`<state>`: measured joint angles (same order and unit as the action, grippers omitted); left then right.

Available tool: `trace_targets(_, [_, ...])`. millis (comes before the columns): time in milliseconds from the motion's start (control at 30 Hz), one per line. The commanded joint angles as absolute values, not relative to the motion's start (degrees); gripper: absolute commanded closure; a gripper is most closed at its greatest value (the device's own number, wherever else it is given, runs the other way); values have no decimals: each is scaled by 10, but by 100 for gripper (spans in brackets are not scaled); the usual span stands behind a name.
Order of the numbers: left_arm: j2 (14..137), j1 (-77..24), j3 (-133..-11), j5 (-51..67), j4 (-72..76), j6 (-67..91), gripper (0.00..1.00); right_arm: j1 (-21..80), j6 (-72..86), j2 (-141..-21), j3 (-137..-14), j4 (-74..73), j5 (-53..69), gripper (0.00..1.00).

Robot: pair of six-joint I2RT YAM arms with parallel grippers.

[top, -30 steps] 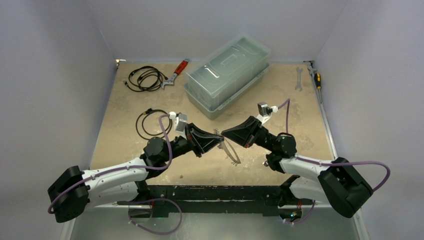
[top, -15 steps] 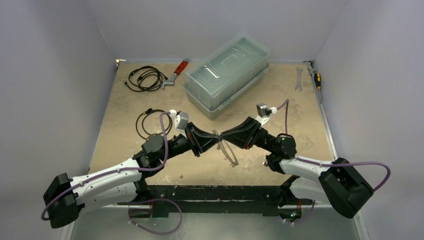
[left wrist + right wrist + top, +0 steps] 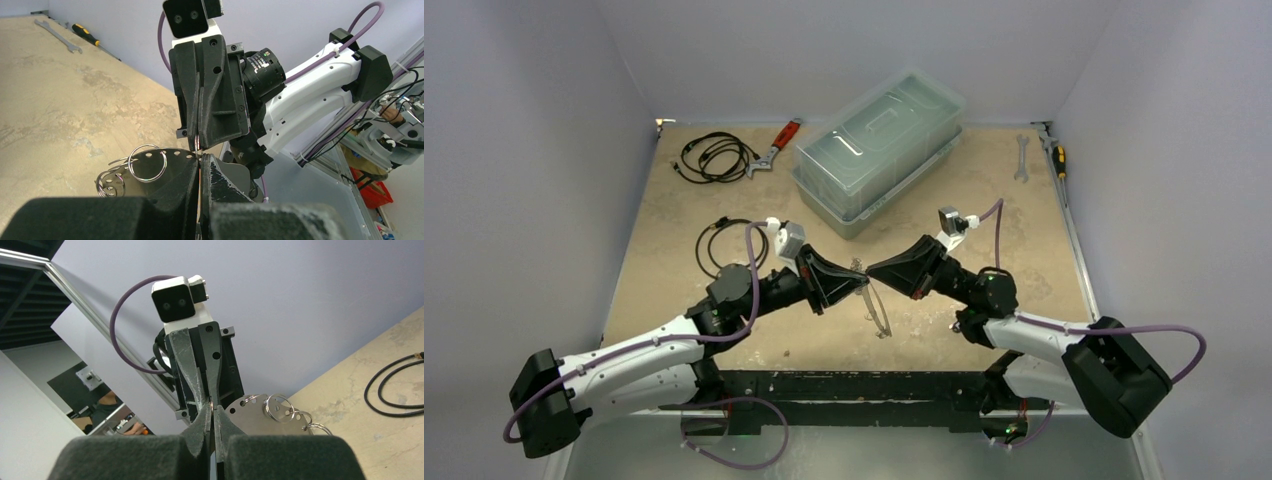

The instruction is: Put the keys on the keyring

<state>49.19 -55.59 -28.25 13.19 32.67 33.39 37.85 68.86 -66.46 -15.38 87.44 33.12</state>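
Note:
The keyring [image 3: 879, 310] is a thin silvery disc with holes along its rim and small split rings [image 3: 129, 164] through them. It hangs edge-on above the table between my two grippers. My left gripper [image 3: 856, 272] is shut on its upper rim; the disc [image 3: 175, 167] hangs down from my fingertips [image 3: 200, 162]. My right gripper [image 3: 871, 270] is shut tip to tip against the left one, pinching a thin metal bit at the same rim spot [image 3: 197, 142]. From the right wrist, my right gripper [image 3: 211, 412] meets the left gripper [image 3: 209, 399] beside the disc [image 3: 250, 417]. No tagged keys are in view.
A clear lidded plastic box [image 3: 879, 150] stands at the back centre. Black cable coils lie at the back left [image 3: 717, 157] and mid left [image 3: 724, 245]. A red-handled wrench [image 3: 774, 148], a spanner [image 3: 1022, 157] and a screwdriver [image 3: 1056, 152] lie along the back.

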Motion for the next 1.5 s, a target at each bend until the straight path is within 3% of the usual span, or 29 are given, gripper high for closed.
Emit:
trace_targets(0, [476,-555,-327,120,300,308,100,384,663,-641,-158,955,361,100])
trace_targets(167, [462,-555,-335,123,281,295,99,383,638,-613,-159,933,354,100])
trace_targets(300, [452,-555,-310,134,332,307,69,384,651,-603,-161,964,339,100])
trace_targets(400, [449,-555,-291,128,372,320,62,383,665,-608,-163,993,330,100])
trace_targets(867, [474,-555,-257,140,473,352,68,384,701,-633,-175,1053,315,100])
trace_targets(1267, [481,-555,-256,139,463,358,63,384,700,-606,-169,1052,311,100])
trace_targets(1467, [491,-555,-256,159,477,370,68,384,701,-607,-172,1053,312,100])
